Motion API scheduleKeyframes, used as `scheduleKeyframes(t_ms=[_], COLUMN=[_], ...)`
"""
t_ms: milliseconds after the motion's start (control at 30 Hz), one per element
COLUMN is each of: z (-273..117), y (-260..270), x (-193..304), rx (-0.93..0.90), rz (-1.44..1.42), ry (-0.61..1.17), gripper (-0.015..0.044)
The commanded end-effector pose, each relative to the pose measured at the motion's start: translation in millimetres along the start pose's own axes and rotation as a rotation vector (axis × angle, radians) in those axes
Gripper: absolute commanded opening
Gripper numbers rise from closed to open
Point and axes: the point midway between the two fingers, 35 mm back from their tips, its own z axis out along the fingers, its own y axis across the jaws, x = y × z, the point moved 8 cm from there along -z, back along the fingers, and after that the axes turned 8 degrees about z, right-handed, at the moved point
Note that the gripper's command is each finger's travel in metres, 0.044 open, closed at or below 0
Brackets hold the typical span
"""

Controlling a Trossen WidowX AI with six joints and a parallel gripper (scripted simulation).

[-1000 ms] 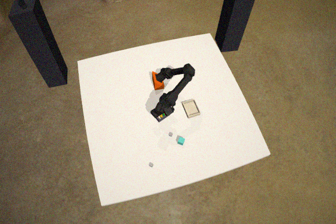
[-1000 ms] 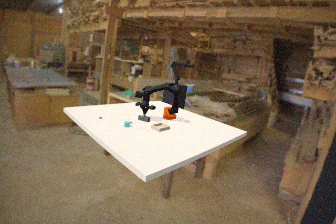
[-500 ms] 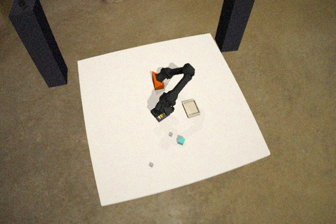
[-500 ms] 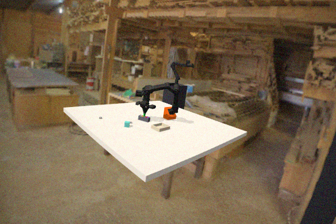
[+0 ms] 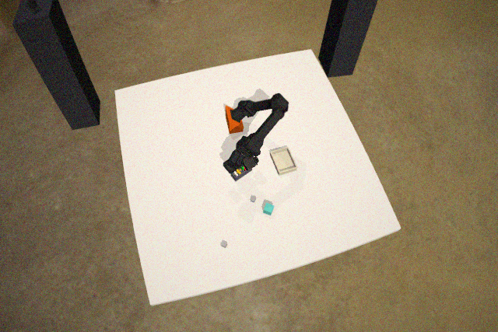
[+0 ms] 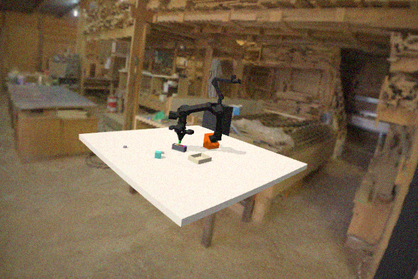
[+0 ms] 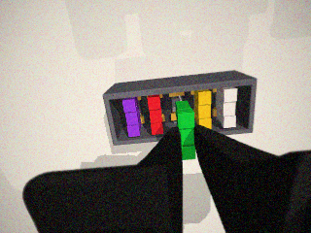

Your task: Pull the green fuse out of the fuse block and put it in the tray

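the top view looks steeply down from high above and takes in the whole white table (image 5: 169,152), the arm and the floor around it, while the exterior view stands far off well above table height and looks across the table (image 6: 215,184) toward the workshop behind. the wrist view sits on the arm just behind the gripper (image 7: 189,141) and looks down, very near, at the fuse block (image 7: 180,83). all three views share that block (image 5: 238,176) (image 6: 178,147).
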Motion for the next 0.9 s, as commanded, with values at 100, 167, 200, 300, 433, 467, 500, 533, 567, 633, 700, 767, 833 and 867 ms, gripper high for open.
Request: scheduleKeyframes(t_ms=[100,167,200,300,433,467,500,533,567,633,700,767,833,867], z=[-8.4,-11.6,-13.3,-18.2,-23.7,-24.0,-24.1,-24.3,-24.6,-25.3,-25.8,-26.0,-26.2,-26.2], y=[-0.2,-0.2,-0.2,-0.1,0.0,0.0,1.0,4.1,9.2,22.1,35.4,49.0,62.9,69.9], x=[-0.4,-0.4,-0.4,-0.3,-0.2,-0.2,-0.8,-2.8,-6.1,-13.7,-20.8,-27.2,-33.1,-35.7], rx=[0.003,0.003,0.003,0.003,0.003,0.003,0.004,0.005,0.007,0.012,0.017,0.02,0.023,0.023], rz=[-0.006,-0.006,-0.006,-0.006,-0.005,-0.005,-0.005,-0.005,-0.004,-0.003,-0.002,-0.001,-0.001,0.0], ry=[0.002,0.002,0.002,0.002,0.002,0.002,0.002,0.003,0.003,0.004,0.005,0.006,0.006,0.006], gripper=[0.0,0.0,0.0,0.0,0.0,0.0,0.0,0.0,0.0,0.0,0.0,0.0,0.0,0.0])
